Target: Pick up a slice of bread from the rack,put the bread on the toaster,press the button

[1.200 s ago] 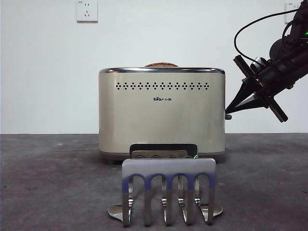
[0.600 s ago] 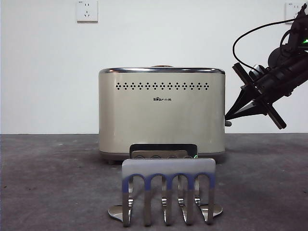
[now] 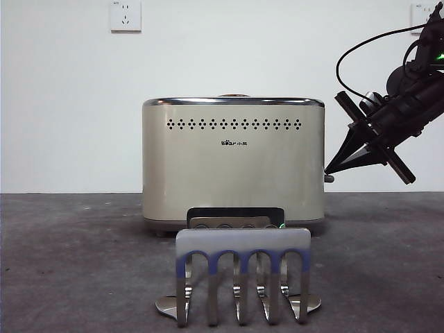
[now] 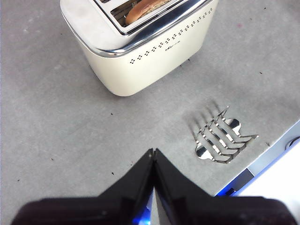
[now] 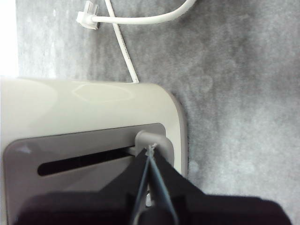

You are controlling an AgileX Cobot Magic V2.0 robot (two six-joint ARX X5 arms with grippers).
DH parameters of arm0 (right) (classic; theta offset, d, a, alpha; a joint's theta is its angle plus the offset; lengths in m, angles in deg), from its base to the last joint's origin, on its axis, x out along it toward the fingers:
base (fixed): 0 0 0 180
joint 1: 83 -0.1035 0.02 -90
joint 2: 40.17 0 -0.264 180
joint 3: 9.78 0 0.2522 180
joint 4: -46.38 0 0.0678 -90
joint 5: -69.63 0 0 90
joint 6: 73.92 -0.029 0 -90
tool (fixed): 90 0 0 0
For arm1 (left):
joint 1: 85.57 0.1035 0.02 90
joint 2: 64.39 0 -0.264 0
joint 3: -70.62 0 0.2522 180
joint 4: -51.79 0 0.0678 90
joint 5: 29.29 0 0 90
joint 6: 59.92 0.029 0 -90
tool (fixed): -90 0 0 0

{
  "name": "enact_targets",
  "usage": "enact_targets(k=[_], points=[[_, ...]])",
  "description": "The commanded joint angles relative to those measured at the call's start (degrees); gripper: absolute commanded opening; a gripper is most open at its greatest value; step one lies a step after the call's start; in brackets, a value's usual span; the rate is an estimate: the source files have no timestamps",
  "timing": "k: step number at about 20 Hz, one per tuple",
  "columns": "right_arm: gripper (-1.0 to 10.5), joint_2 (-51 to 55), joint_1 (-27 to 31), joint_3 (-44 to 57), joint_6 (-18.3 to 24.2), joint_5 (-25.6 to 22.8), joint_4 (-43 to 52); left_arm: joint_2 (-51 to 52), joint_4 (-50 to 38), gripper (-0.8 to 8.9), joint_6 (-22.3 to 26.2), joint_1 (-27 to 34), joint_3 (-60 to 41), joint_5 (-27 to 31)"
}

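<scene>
Pressing the toaster button with pinched jaws

My right gripper [image 5: 150, 149], jaws pressed together and empty so the tip works as a finger, sits on the button [image 5: 151, 139] at the toaster's [image 3: 233, 166] three o'clock end; the bread [image 4: 143, 10] sits in its slot, my left gripper [image 4: 153, 152] waits closed above the bare rack [image 3: 243, 277].

A robot test bench rather than a kitchen — a bare grey table [image 3: 69, 263], blank white wall [image 3: 62, 104] with sockets [image 3: 125, 15] — only a toaster [image 3: 233, 166] and toast rack [image 3: 242, 274].
</scene>
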Motion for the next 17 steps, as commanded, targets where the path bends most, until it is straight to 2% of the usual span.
enact_targets(k=[1, 4, 7, 12, 17], points=[[-0.1, -3.3, -0.4, 2.2, 0.9, -4.9, -2.3, 0.1, -0.1, -0.08, -0.4, 0.0, -0.5, -0.2], [-0.1, -3.6, -0.8, 2.2, 0.9, -5.4, -3.0, 0.1, -0.1, -0.08, -0.4, 0.0, -0.5, -0.3], [-0.1, -4.2, -1.6, 2.2, 0.9, -7.9, -3.8, 0.1, -0.1, -0.08, -0.4, 0.0, -0.5, -0.3], [-0.1, -4.4, -2.1, 2.2, 0.7, -7.5, -3.8, 0.1, -0.1, -0.08, -0.4, 0.0, -0.5, -0.9], [-0.1, -4.3, -2.0, 1.8, 0.7, -2.7, -3.6, 0.1, -0.1, -0.08, -0.4, 0.0, -0.5, -0.9]])
